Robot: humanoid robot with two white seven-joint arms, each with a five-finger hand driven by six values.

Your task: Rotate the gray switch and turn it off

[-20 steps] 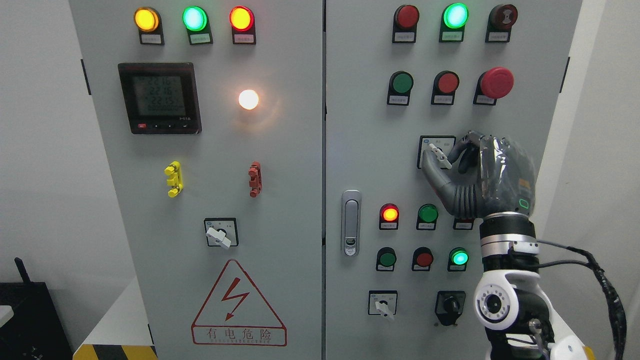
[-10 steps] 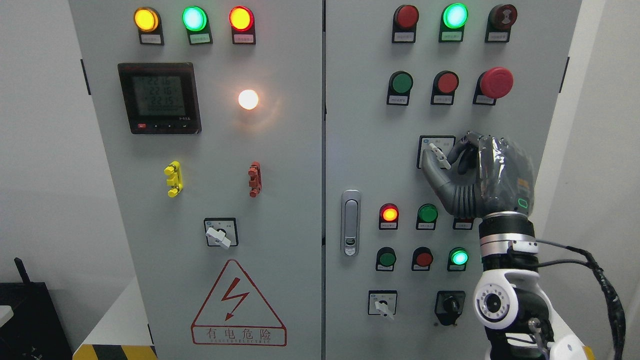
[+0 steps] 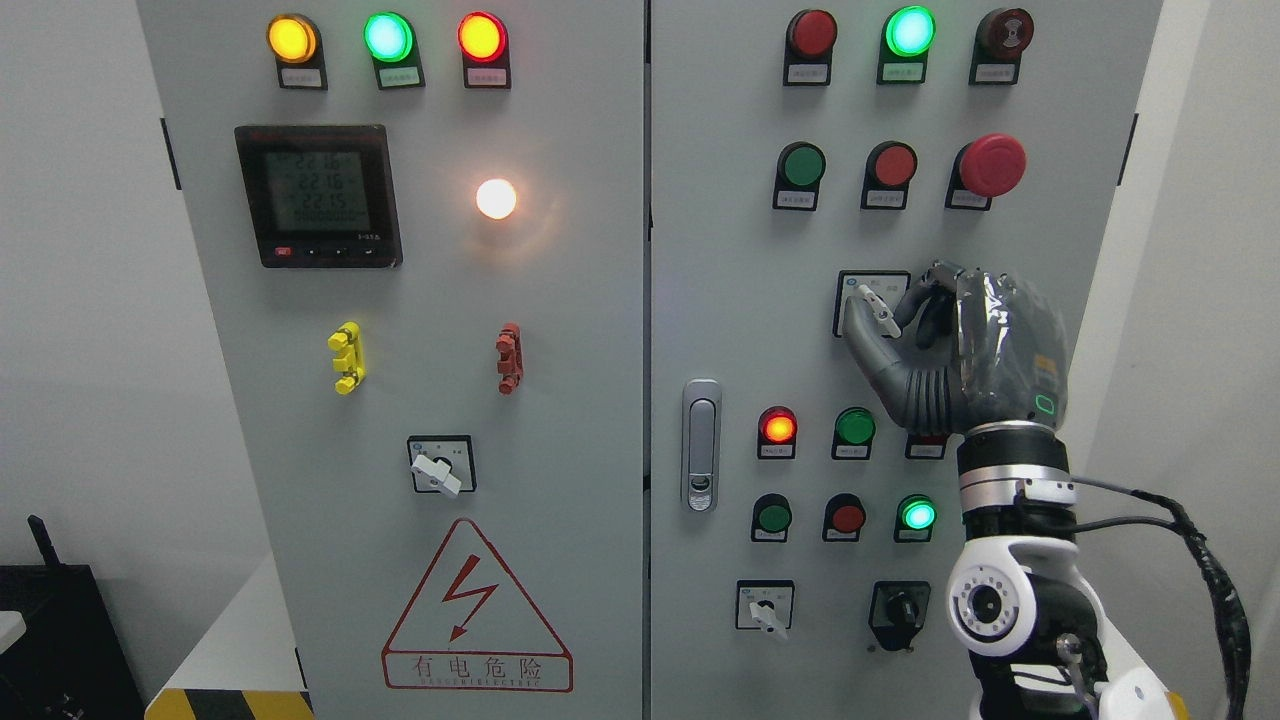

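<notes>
Right hand [image 3: 940, 340] raised against the cabinet's right door [image 3: 720, 300], thumb and curled fingers [image 3: 915, 300] pinched on the pale lever of the gray switch [image 3: 878, 308]. Switch set on a small square plate below the red mushroom button [image 3: 990, 165] and above the lit red lamp [image 3: 778, 427]. Lever tilted, upper end leaning left.

Judged mid-turn: grip made, rotation to the off mark apparently not finished. Next, probably a steady twist of the wrist about the lever's axis, pinch kept firm so the lever does not slip.

Lower left part of the plate covered by the thumb; printed labels too small to read; off position not discernible. Left arm nowhere in view.
</notes>
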